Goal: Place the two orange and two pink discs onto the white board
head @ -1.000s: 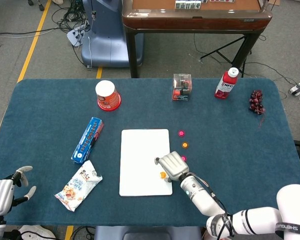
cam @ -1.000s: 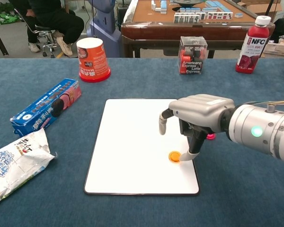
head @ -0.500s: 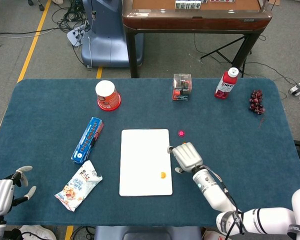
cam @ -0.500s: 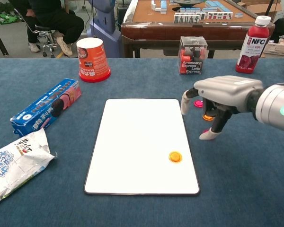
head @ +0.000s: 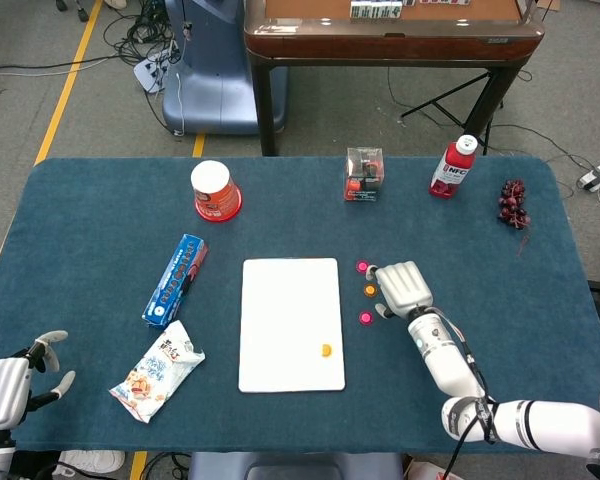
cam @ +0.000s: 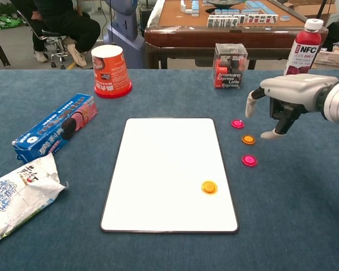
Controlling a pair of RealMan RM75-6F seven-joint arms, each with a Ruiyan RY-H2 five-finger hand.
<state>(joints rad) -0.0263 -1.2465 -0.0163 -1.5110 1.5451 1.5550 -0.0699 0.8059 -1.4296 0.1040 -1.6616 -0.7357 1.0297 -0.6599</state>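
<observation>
The white board (head: 290, 322) (cam: 169, 169) lies mid-table with one orange disc (head: 326, 351) (cam: 209, 187) on it near its lower right. On the cloth just right of the board lie a pink disc (head: 361, 267) (cam: 237, 123), an orange disc (head: 370, 290) (cam: 248, 139) and a second pink disc (head: 365, 318) (cam: 249, 160). My right hand (head: 402, 288) (cam: 286, 99) hovers just right of these three, fingers apart, holding nothing. My left hand (head: 8, 385) rests at the table's near left corner, fingers spread and empty.
A blue biscuit box (head: 176, 279) and a snack bag (head: 157, 371) lie left of the board. Along the back stand a red cup (head: 215, 190), a clear coffee box (head: 364, 174), a red NFC bottle (head: 453, 166) and dark grapes (head: 512, 203).
My right hand let go of the orange disc on the board, rose, and moved right and back, off the board to beside the three discs on the cloth.
</observation>
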